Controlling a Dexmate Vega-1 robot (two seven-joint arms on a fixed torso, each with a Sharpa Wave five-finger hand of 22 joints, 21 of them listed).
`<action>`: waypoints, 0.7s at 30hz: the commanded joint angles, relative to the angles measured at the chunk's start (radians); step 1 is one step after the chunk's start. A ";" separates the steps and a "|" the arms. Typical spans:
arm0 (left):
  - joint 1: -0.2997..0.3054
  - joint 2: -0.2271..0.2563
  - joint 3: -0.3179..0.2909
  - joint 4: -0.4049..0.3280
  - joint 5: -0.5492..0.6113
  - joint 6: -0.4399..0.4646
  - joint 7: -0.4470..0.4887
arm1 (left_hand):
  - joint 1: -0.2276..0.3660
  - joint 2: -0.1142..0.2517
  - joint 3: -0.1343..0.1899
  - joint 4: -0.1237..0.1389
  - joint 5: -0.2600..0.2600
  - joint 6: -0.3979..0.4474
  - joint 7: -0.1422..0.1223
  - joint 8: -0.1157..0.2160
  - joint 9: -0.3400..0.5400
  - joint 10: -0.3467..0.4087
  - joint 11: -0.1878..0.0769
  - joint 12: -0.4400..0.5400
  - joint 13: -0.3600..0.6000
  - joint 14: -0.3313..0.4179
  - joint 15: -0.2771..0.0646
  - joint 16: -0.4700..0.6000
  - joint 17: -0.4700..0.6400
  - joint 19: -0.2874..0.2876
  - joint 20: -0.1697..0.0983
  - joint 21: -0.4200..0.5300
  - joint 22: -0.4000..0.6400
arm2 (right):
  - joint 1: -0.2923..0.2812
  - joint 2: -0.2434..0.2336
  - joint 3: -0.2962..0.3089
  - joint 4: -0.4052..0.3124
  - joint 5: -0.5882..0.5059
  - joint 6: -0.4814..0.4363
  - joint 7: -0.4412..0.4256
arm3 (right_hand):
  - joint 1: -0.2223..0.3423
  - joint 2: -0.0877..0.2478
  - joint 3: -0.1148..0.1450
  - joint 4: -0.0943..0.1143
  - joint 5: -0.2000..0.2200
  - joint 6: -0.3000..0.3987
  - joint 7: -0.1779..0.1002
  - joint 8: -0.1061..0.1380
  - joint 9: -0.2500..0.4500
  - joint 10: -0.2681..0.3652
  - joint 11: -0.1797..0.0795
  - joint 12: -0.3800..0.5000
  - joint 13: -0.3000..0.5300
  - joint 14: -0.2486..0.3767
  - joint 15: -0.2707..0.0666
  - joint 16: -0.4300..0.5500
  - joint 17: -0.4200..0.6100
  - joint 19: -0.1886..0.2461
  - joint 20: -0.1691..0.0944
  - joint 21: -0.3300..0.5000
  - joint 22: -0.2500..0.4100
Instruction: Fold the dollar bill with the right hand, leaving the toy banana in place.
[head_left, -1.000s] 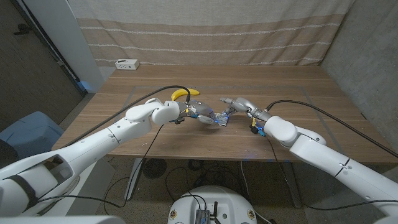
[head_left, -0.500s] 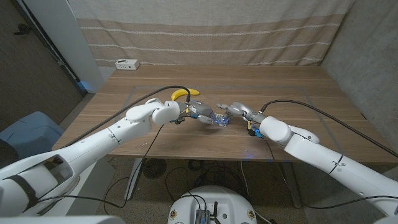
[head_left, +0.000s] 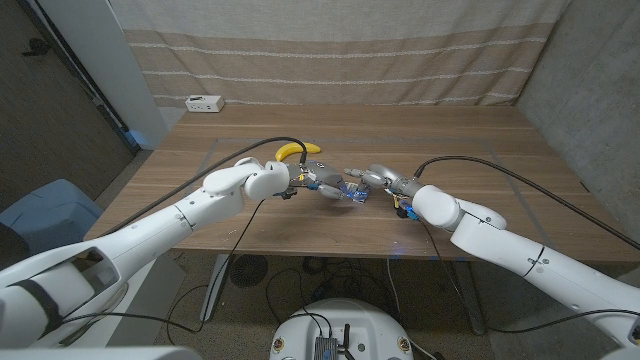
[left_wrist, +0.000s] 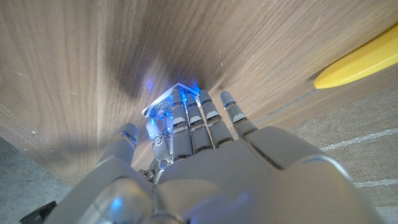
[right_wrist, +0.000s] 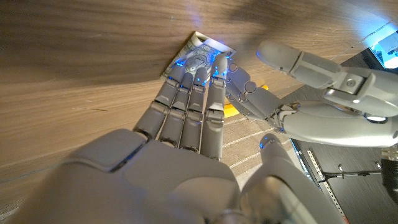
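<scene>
At table centre, both hands meet on the bill.
Right hand presses outstretched fingers on it, gripping nothing; left hand likewise; fold seemingly unfinished, banana untouched behind.

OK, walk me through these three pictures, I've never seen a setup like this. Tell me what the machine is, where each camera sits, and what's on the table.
It is a robot with two white arms, each ending in a hand. The wide picture looks down from its head: the left hand and right hand meet over a dollar bill on the wooden table. A toy banana lies just behind the left arm, and a white box sits at the far edge. The other two pictures come from cameras on each wrist, looking along the back of that hand. They show the fingers of the left and the fingers of the right pressing on the bill. Neither hand has lifted anything.
</scene>
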 joint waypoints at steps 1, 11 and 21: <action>-0.018 -0.012 0.009 0.027 -0.009 -0.008 -0.021 | -0.008 -0.008 -0.006 0.000 0.007 0.008 0.008 0.004 0.146 0.001 0.000 0.004 0.001 0.009 -0.025 0.004 0.001 0.001 -0.006 -0.003 -0.001 | -0.044 -0.051 0.021 -0.100 -0.059 -0.139 -0.058 | -0.008 -0.001 -0.001 0.007 0.011 0.037 -0.002 0.006 0.002 0.067 0.034 0.010 -0.001 0.042 -0.005 0.016 0.004 0.020 0.001 -0.003 0.002; -0.034 -0.023 0.019 0.046 -0.007 -0.015 -0.018 | -0.011 -0.011 -0.008 0.000 0.008 0.004 0.007 0.004 0.145 -0.004 0.000 0.002 0.001 0.011 -0.025 0.003 0.001 0.001 -0.006 -0.005 -0.002 | -0.165 -0.022 0.164 0.002 0.087 0.267 -0.211 | 0.036 0.019 0.026 -0.014 0.018 0.006 0.002 -0.027 0.002 0.019 0.032 -0.028 -0.002 -0.011 0.006 -0.014 0.009 -0.004 0.004 -0.022 0.003; -0.038 -0.026 0.022 0.050 -0.012 -0.010 -0.019 | -0.014 -0.011 -0.009 0.001 0.009 0.000 0.006 0.003 0.145 -0.007 0.000 0.001 0.001 0.014 -0.027 0.003 0.001 0.002 -0.007 -0.007 -0.002 | -0.098 0.056 0.128 0.143 0.128 0.449 -0.117 | 0.051 0.025 0.039 -0.021 0.014 -0.043 0.002 -0.046 0.003 -0.026 0.029 -0.054 0.000 -0.064 0.001 -0.043 0.008 -0.028 -0.002 -0.038 0.003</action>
